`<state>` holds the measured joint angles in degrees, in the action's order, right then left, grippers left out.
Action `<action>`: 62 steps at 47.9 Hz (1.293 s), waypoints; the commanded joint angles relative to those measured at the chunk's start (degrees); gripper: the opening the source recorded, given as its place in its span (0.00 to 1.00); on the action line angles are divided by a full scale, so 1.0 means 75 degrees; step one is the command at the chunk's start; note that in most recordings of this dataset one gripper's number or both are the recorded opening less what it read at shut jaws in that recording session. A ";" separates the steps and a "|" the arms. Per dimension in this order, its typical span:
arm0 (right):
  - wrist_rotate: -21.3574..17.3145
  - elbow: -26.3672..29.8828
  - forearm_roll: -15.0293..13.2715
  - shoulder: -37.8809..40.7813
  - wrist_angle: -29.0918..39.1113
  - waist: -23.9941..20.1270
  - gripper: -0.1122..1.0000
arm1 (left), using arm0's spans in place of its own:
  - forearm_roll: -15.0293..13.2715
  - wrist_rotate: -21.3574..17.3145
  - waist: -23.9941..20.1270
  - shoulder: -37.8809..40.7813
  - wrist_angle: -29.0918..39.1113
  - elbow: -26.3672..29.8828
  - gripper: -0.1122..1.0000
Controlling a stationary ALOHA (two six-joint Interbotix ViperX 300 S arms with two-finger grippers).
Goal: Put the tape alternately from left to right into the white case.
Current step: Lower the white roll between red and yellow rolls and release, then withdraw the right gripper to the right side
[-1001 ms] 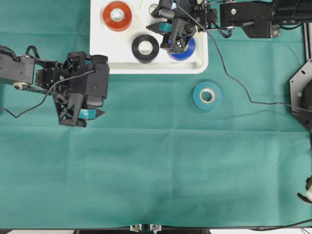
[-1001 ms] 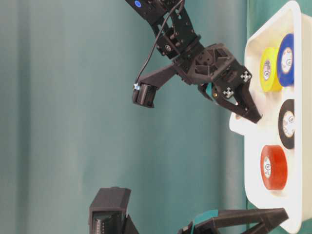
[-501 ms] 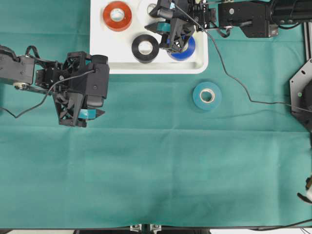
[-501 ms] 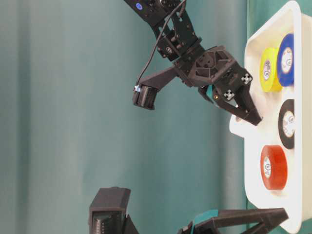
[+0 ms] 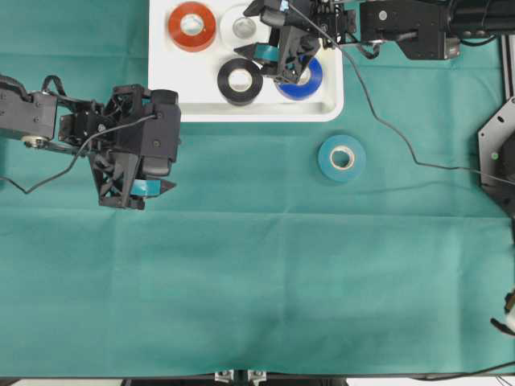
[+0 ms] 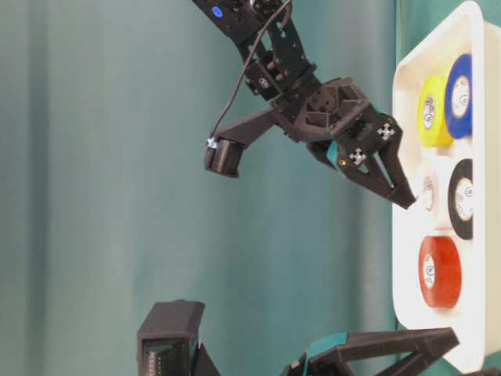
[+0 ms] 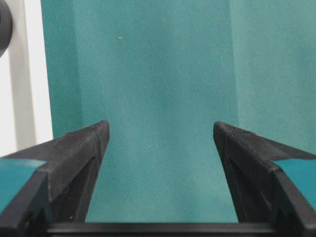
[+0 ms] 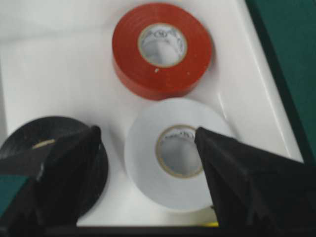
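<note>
Green cloth covers the table, and both grippers are wide open and hold nothing.

Up over the white case (image 5: 330, 108), the right gripper (image 8: 148, 140) hangs with its fingers spread on both sides of a white tape roll (image 8: 177, 150) that lies flat in the case. Close by in the case lie a red roll (image 5: 191, 25), a black roll (image 5: 240, 80), a blue roll (image 5: 310, 80) and a yellow roll (image 6: 429, 111). One teal roll (image 5: 342, 158) lies on the cloth near the case. Far off on the other side, the left gripper (image 5: 133, 189) hangs over bare cloth.
</note>
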<state>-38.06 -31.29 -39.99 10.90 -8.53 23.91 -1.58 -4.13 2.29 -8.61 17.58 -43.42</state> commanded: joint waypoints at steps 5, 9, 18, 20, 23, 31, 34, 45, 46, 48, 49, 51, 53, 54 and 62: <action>-0.0012 -0.0023 -0.0012 -0.0375 -0.0070 0.0000 0.85 | 0.0000 0.0012 0.0023 -0.0094 -0.0059 0.0117 0.89; -0.0023 -0.0059 -0.0012 -0.0375 -0.0082 0.0000 0.85 | -0.0012 0.0000 0.0023 -0.0094 -0.0059 0.0117 0.89; -0.0023 -0.0164 -0.0012 -0.0574 -0.0082 -0.0152 0.85 | 0.0000 0.0000 0.0023 -0.0105 -0.0059 0.0117 0.89; -0.0023 -0.0223 -0.0012 -0.0680 -0.0082 -0.0211 0.85 | -0.0012 0.0000 0.0023 -0.0105 -0.0059 0.0117 0.89; -0.0023 -0.0363 -0.0012 -0.0891 -0.0082 -0.0352 0.85 | 0.0000 0.0000 0.0023 -0.0105 -0.0059 0.0117 0.89; -0.0023 -0.0773 -0.0012 -0.1418 -0.0094 -0.0738 0.85 | 0.0000 -0.0012 0.0023 -0.0094 -0.0059 0.0117 0.89; -0.0035 -0.0949 -0.0012 -0.1629 -0.0094 -0.0914 0.85 | 0.0000 -0.0012 0.0023 -0.0105 -0.0059 0.0117 0.89; -0.0047 -0.1547 -0.0012 -0.2344 -0.0082 -0.1559 0.84 | 0.0000 0.0000 0.0023 -0.0094 -0.0059 0.0117 0.89; -0.0047 -0.1594 -0.0012 -0.2402 -0.0094 -0.1605 0.84 | 0.0000 0.0000 0.0023 -0.0094 -0.0059 0.0117 0.89; -0.0059 -0.1699 -0.0012 -0.2520 -0.0094 -0.1688 0.84 | 0.0000 0.0000 0.0023 -0.0094 -0.0059 0.0117 0.89; -0.0059 -0.1746 -0.0012 -0.2590 -0.0082 -0.1723 0.84 | 0.0000 0.0000 0.0023 -0.0094 -0.0059 0.0117 0.89; -0.0070 -0.1840 -0.0012 -0.2695 -0.0094 -0.1793 0.84 | 0.0000 0.0000 0.0023 -0.0094 -0.0059 0.0117 0.89; -0.0070 -0.1945 -0.0012 -0.2812 -0.0094 -0.1852 0.84 | 0.0000 0.0000 0.0023 -0.0094 -0.0059 0.0129 0.89; -0.0082 -0.2027 -0.0012 -0.2883 -0.0094 -0.1875 0.84 | 0.0000 0.0000 0.0023 -0.0105 -0.0059 0.0117 0.89; -0.0094 -0.2473 0.0000 -0.3363 -0.0082 -0.2027 0.84 | 0.0000 0.0000 0.0023 -0.0094 -0.0059 0.0117 0.89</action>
<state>-38.67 -49.22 -39.99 -11.60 -8.70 9.23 -1.58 -4.13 2.29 -8.61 17.49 -43.42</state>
